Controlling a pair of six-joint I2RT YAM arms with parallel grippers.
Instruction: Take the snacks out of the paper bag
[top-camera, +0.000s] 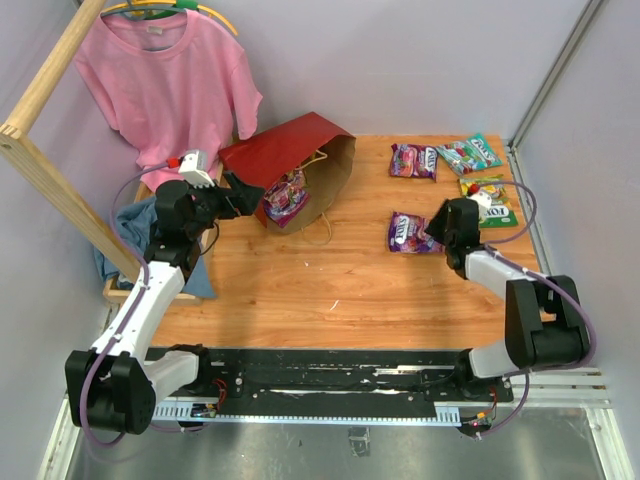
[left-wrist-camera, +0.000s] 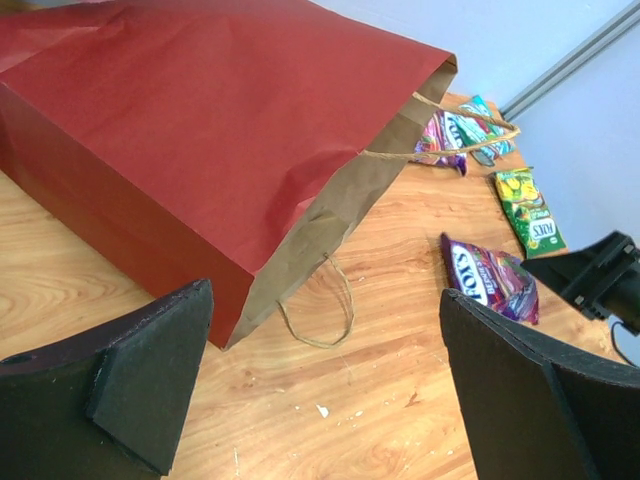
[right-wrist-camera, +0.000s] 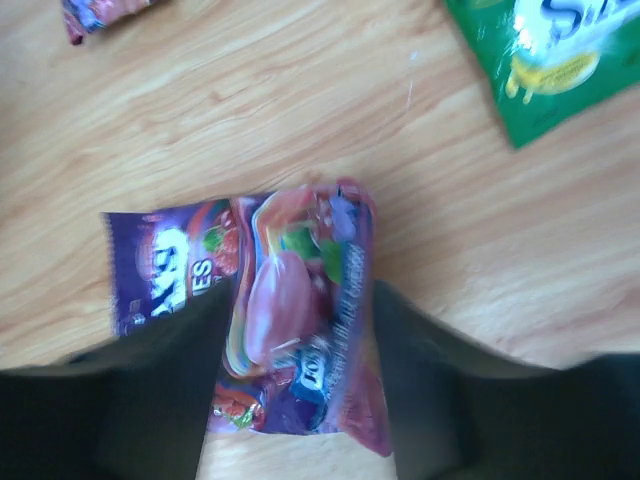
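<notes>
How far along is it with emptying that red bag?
About midway, it seems. Done: a purple packet, a teal packet and a green packet lie out on the table. Just released: the right hand has let go of a second purple packet, which lies on the wood. Left: at least one packet in the mouth of the paper bag, where the open left hand hovers.

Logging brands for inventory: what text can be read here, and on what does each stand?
"FOX'S": near purple packet, seen upside down.
"FOX": green packet.
"FOX'S": far purple packet, teal packet.
No print showing: bag.
Too blurred to read: packet inside it.
</notes>
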